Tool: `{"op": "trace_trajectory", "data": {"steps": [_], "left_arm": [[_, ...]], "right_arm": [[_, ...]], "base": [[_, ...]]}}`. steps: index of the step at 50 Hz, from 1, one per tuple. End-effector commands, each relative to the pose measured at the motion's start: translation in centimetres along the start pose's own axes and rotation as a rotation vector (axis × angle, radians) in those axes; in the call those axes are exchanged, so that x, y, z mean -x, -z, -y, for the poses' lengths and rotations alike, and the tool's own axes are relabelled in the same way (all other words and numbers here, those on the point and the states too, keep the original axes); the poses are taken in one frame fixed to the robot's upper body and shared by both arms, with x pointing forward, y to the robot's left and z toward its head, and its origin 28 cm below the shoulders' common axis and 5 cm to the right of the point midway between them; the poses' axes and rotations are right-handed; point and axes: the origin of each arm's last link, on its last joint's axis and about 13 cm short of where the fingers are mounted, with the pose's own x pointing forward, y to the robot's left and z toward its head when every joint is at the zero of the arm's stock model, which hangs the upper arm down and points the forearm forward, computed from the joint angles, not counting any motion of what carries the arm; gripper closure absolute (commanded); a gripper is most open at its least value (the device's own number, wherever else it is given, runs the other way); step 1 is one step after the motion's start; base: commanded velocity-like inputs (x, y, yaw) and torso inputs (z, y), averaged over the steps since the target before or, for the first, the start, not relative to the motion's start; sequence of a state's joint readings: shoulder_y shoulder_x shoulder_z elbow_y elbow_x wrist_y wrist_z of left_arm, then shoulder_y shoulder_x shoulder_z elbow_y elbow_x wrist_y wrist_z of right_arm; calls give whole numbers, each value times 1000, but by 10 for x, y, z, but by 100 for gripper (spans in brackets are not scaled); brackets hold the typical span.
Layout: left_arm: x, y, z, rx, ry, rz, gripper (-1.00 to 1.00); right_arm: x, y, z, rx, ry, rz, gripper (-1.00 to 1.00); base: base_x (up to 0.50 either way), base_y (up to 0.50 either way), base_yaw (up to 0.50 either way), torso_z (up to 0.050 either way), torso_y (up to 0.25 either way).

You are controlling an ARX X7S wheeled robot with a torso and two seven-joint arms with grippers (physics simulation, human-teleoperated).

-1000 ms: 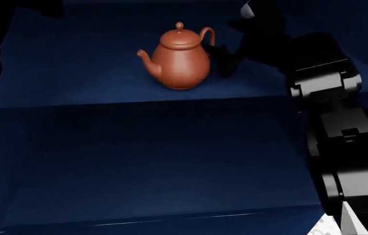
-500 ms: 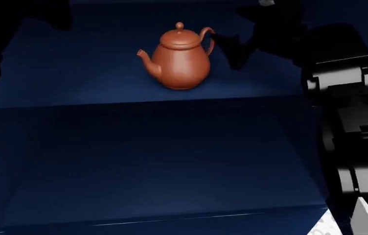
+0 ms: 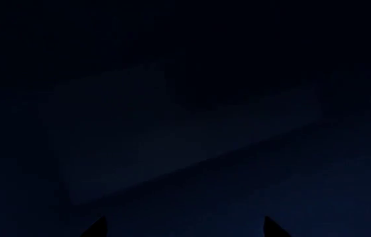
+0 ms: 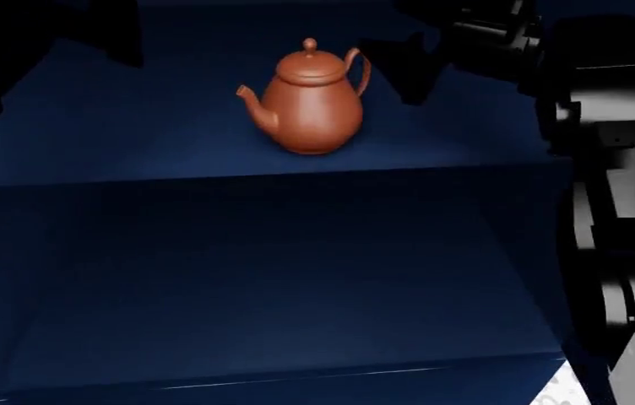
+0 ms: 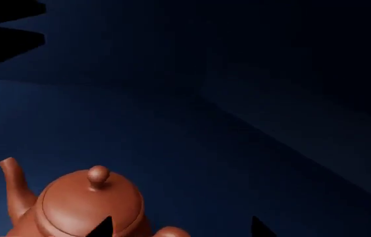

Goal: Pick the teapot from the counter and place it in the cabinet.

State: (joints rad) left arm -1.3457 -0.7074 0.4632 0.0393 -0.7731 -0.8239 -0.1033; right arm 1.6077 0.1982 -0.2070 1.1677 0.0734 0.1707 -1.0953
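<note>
cabinet (image 4: 239, 253) shelf: teapot (image 4: 312, 97) upright | right gripper (image 4: 408, 72) beside, empty

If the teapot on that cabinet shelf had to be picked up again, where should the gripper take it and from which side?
Probably the looped handle of the teapot, approached from the right gripper's side. The pot stands upright with the handle toward that gripper and the spout pointing away, and the loop is thinner than the round belly.

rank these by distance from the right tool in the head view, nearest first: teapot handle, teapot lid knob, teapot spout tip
Measured from the right tool, which sits on the handle side of the teapot:
1. Teapot handle, on the side facing the tool.
2. Teapot lid knob, top centre of the pot.
3. Teapot spout tip, on the far side, pointing away from the tool.
</note>
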Motion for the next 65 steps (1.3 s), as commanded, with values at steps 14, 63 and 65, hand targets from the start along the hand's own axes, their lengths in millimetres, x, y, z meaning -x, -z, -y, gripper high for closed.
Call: {"op": "trace_trajectory", "data": {"steps": [14,63,65], "left_arm": [[2,-1,-3,53,-27,0,-100],[43,-29,44,245,-124,102,-100],[49,-31,45,241,-140,113,-100]], "right_arm": [[-2,-1,0,-103,-60,-14,-100],[46,-34,-66,-234,30,32,-100],[49,-36,-68,-231,35,42,-100]], "base": [[0,0,0,0,0],[0,0,0,0,0],[0,0,0,0,0]]}}
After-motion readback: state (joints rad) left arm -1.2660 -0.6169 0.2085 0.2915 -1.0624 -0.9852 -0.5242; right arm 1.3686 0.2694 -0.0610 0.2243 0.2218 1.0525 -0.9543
